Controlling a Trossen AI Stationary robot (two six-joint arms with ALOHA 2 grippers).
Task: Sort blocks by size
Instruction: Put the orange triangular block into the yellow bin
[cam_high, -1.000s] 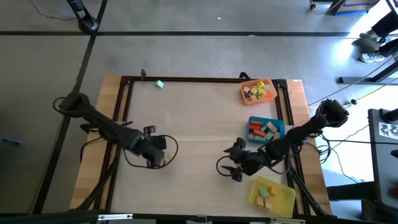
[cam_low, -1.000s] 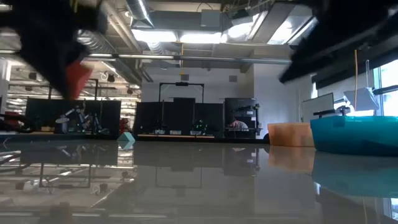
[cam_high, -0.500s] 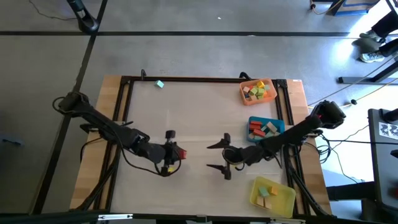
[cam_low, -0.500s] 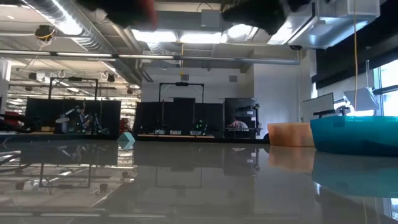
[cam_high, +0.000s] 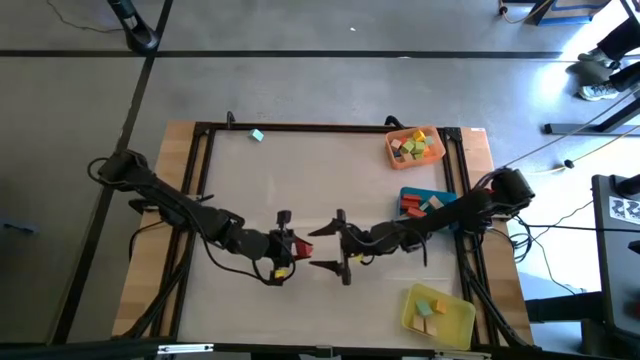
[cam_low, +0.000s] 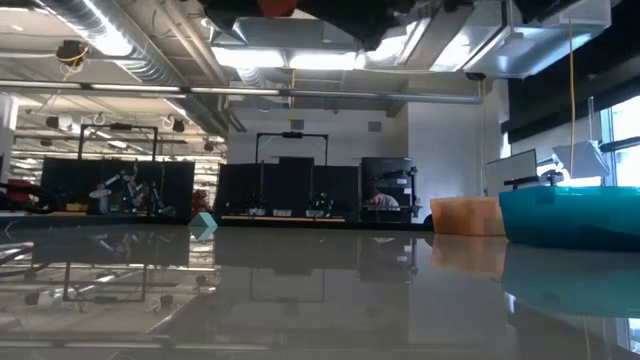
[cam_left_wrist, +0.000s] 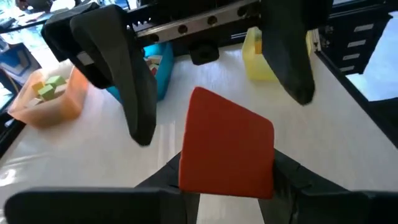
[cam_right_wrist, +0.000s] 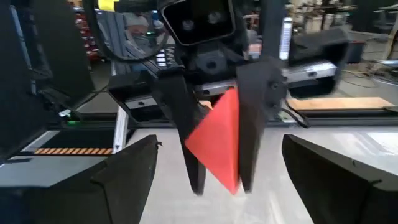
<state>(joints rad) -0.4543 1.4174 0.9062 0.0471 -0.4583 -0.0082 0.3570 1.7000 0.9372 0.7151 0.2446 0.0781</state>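
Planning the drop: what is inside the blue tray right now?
The blue plastic tray shows several red blocks and some pale ones; the right arm crosses above it, hiding the rest of its contents.

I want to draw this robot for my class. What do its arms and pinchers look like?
Draw two thin, dark, jointed arms with round knuckles and looping black cables beside them. The left gripper and the right gripper each end in two flat, black, pointed fingers, like beaks. Seen up close, the left gripper carries a boxy black camera with small round holes.
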